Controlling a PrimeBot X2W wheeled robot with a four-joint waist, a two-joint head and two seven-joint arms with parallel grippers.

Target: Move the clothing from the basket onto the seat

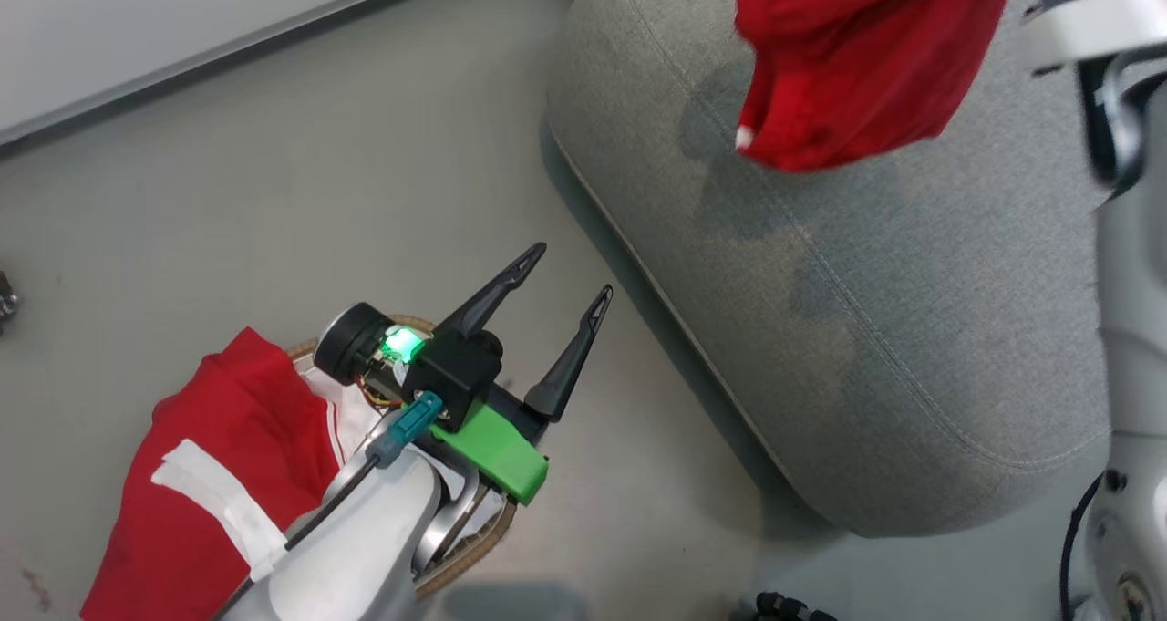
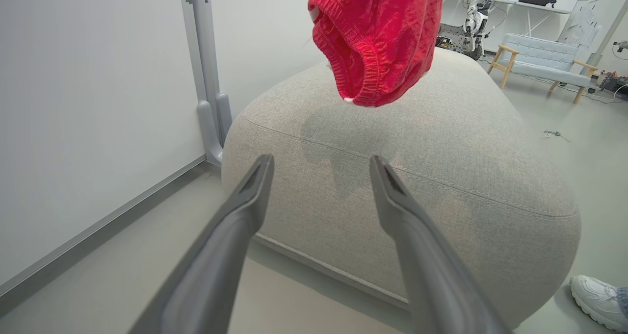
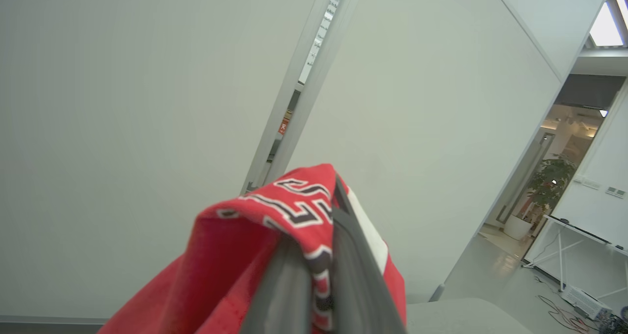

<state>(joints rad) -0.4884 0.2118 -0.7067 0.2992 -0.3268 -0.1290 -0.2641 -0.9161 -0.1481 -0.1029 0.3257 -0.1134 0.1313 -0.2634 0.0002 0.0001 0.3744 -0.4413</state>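
While a red garment (image 1: pixel 219 475) lies draped over the basket (image 1: pixel 479 537) behind and below it, the left pincer (image 1: pixel 573 270) stands wide open and empty, its 2 fingers aimed at the seat (image 1: pixel 866 347) just ahead. Right of it, a hanging red garment (image 1: pixel 848 56) dangles above the seat, pinched between the closed fingers of the right pincer (image 3: pixel 321 226).

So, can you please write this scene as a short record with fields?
left end effector: open, empty, near the basket
right end effector: shut on a red garment
red garment: hangs over the seat
basket: more red clothing spills over its rim
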